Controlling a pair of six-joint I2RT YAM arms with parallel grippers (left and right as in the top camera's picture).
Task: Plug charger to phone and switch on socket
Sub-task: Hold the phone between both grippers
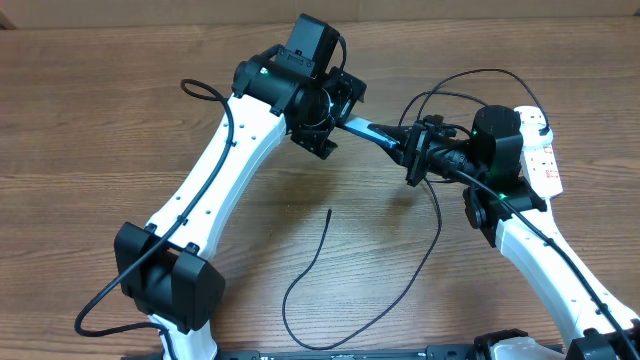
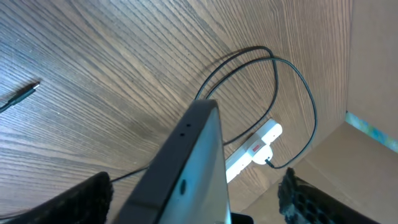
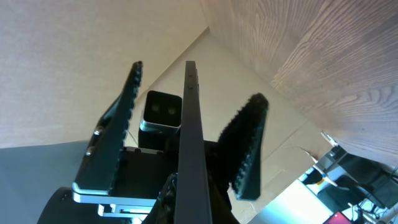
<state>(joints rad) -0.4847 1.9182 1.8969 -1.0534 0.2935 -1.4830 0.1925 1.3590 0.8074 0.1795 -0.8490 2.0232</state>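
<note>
The phone (image 1: 368, 130) is held in the air between my two grippers, edge-on in the right wrist view (image 3: 189, 124). My right gripper (image 1: 412, 152) is shut on its right end. My left gripper (image 1: 335, 120) is open around the other end; its fingers (image 2: 87, 196) stand wide on either side of the phone (image 2: 186, 162) with gaps showing. The charger (image 2: 314, 115) loops over the table from the socket (image 1: 546, 165). Its connector tip (image 1: 329, 212) lies loose on the wood, below the phone. The socket (image 2: 255, 146) is partly hidden under my right arm.
The charger's slack makes a big loop near the front of the table (image 1: 300, 335). A black lead (image 1: 200, 90) trails behind the left arm. A cardboard wall (image 2: 373, 74) stands past the socket.
</note>
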